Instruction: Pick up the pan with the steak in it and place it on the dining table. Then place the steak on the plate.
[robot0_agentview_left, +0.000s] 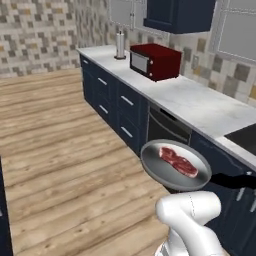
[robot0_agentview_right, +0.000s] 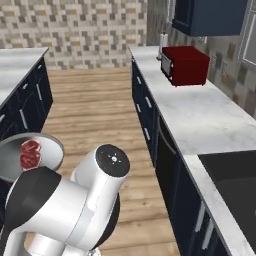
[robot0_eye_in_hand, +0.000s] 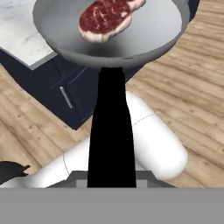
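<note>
- Currently, gripper: clenching the long black handle of the pan (robot0_agentview_left: 175, 165); the handle is running straight up from between the fingertips in the hand view, and the fingertips themselves are sitting hidden at its base.
- Pan, also seen at (robot0_eye_in_hand: 109, 30) and (robot0_agentview_right: 30, 156): riding level in the air ahead of the tool, above the wooden floor (robot0_agentview_left: 55, 150), not touching any surface.
- Steak (robot0_eye_in_hand: 107, 16): lying flat inside the pan, across the middle; also at (robot0_agentview_left: 178, 161) and (robot0_agentview_right: 30, 154).
- Wall counter (robot0_agentview_left: 200, 100): running alongside the pan, its navy drawer fronts just beside the pan's rim in the left base view.
- Red microwave (robot0_agentview_left: 155, 61): standing on that counter, well beyond the pan.
- Metal canister (robot0_agentview_left: 120, 45): standing past the microwave, near the counter's far end.
- Second marble top (robot0_agentview_right: 17, 62): lying on the pan's other side, its edge near the pan.
- Open floor: stretching forward between the two marble tops toward the tiled wall.
</note>
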